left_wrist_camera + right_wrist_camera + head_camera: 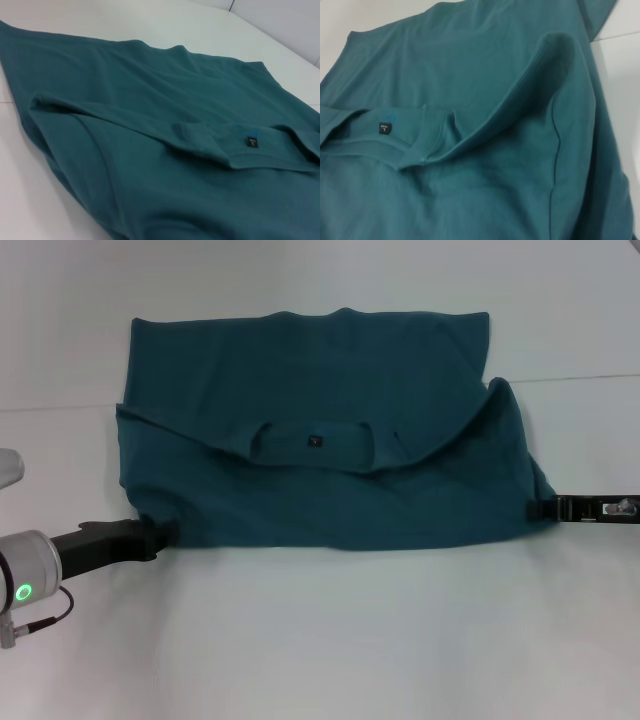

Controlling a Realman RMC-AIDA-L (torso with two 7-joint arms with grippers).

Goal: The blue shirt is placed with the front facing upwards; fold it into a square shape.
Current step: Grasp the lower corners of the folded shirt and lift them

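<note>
The blue shirt (320, 480) lies on the white table (350, 640), one part doubled over toward me so the collar with its small dark neck label (315, 441) sits mid-cloth. Small lettering shows on the label. My left gripper (160, 532) is at the shirt's near left corner, low on the table. My right gripper (535, 508) is at the near right edge, touching the cloth. The left wrist view shows the shirt (150, 100) and label (252, 142) close up. The right wrist view shows the shirt (470, 175), its label (385, 127) and a raised fold.
Bare white table surrounds the shirt, with a wide strip between the shirt and me. A faint seam line crosses the table behind the shirt (570, 379).
</note>
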